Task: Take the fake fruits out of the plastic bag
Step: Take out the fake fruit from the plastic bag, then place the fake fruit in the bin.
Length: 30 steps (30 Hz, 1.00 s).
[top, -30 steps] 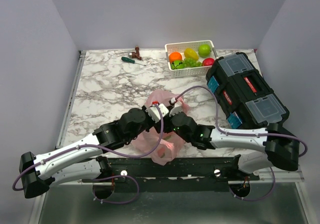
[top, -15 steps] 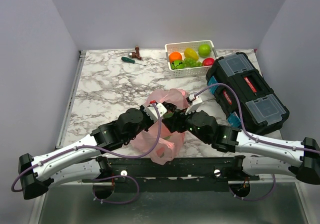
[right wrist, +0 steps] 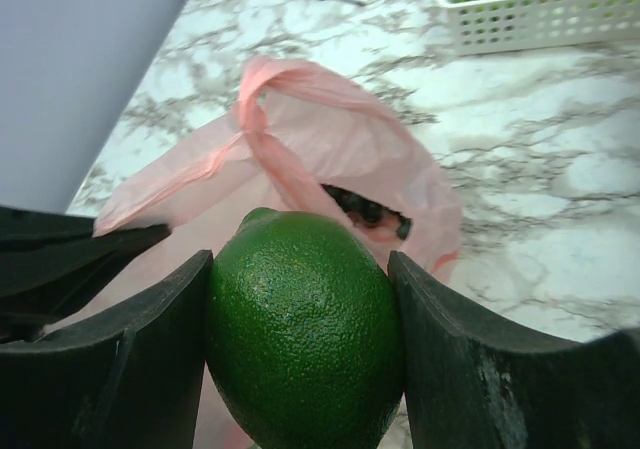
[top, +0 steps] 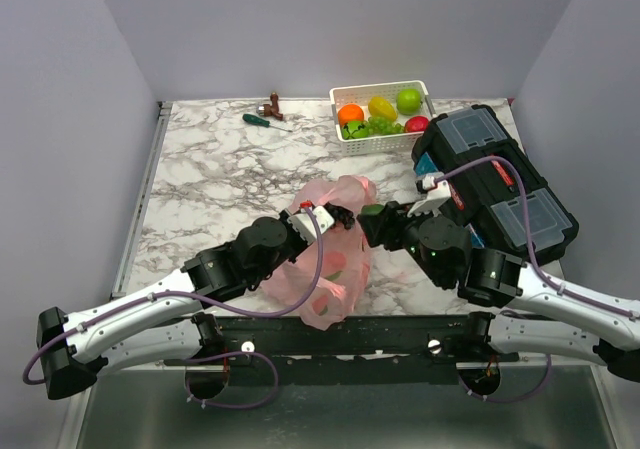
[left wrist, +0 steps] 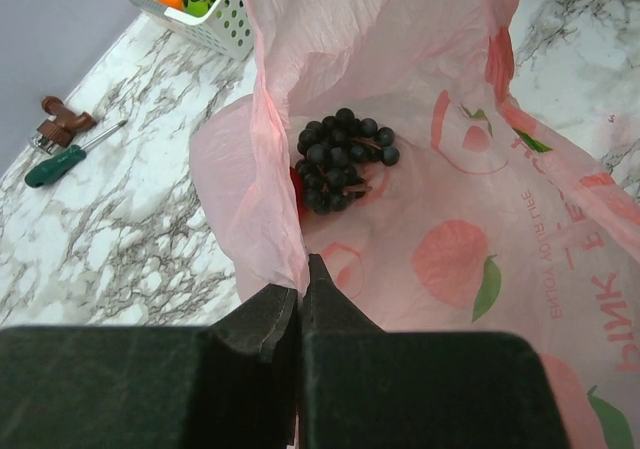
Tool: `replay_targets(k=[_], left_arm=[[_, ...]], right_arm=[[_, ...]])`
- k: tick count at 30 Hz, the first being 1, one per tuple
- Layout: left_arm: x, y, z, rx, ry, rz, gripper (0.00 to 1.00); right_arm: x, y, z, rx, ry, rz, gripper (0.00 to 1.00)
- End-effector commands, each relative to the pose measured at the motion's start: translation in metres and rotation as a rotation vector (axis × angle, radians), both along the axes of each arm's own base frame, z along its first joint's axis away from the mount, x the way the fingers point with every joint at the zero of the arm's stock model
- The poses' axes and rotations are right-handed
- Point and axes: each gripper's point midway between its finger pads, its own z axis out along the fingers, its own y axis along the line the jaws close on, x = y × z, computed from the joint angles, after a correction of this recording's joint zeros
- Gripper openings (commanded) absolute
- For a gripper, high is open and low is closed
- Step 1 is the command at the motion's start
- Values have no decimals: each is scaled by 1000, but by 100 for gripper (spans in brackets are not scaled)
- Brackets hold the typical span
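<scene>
Right wrist view shows you the right gripper (right wrist: 300,314) clamped around a green fruit (right wrist: 305,299) near the plastic bag (right wrist: 330,139). Your left gripper (left wrist: 301,304) pinches the bag's rim, with dark grapes (left wrist: 340,159) inside.

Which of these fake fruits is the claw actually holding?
The dark green lime, gripped in the right claw just outside the pink bag. The black grapes lie inside the bag; several other fruits sit in the white basket.
</scene>
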Motion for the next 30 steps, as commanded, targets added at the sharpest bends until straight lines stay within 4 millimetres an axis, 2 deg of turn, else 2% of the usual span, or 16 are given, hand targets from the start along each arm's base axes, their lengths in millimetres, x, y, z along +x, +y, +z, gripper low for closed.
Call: replay_targets(k=[1, 8, 13, 19, 26, 29, 30], left_arm=[[3, 1, 18, -23, -35, 16, 0], [4, -1, 12, -8, -29, 15, 0], [5, -4, 12, -3, -22, 6, 0], [3, -4, 12, -8, -20, -3, 0], [1, -8, 13, -15, -14, -20, 0], [1, -9, 14, -16, -13, -26, 0], [1, -9, 15, -19, -14, -27, 0]], right_arm=[[16, -44, 4, -88, -42, -206, 13], [31, -69, 11, -72, -63, -335, 8], [62, -74, 9, -127, -45, -369, 8], [124, -79, -1, -110, 11, -380, 4], [207, -59, -7, -56, 53, -364, 1], [248, -55, -26, -95, 78, -390, 1], [262, -56, -25, -107, 72, -406, 1]])
